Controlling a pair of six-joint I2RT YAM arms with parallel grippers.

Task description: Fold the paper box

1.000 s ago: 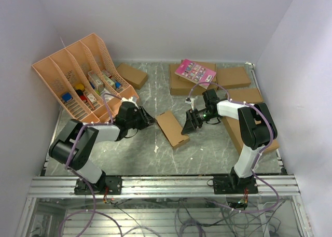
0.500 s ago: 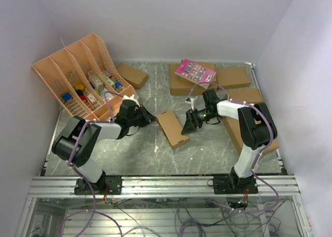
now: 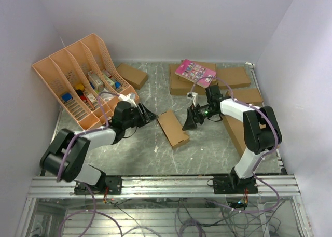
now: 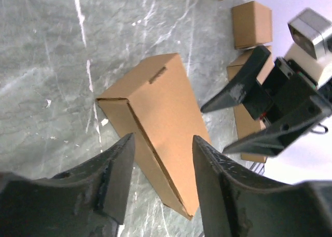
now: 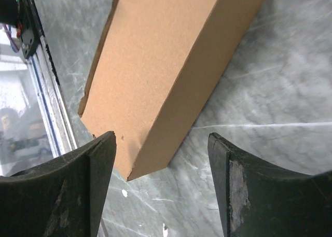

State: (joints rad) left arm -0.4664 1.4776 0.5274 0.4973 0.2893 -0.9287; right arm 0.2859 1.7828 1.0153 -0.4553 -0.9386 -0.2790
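The paper box (image 3: 173,128) lies on the table's middle as a closed, narrow brown oblong, one end pointing toward the near edge. My left gripper (image 3: 148,114) hangs just left of its far end, open and empty. In the left wrist view the paper box (image 4: 161,123) lies beyond the left gripper (image 4: 162,142), clear of both fingers. My right gripper (image 3: 188,121) is open just right of the box. The right wrist view shows the paper box (image 5: 161,60) ahead of the right gripper (image 5: 162,139), with bare table between the fingers.
A peach file organizer (image 3: 78,81) with small items stands at the back left. A brown box bearing a pink card (image 3: 182,84), smaller brown boxes (image 3: 132,75) (image 3: 233,77) and a large flat box (image 3: 234,133) lie at the back and right. A metal rail (image 3: 166,185) runs along the near edge.
The left gripper opened wider, and its arm shifted posture near the box's far end. The right gripper opened wider and drew back slightly. The box has barely moved.
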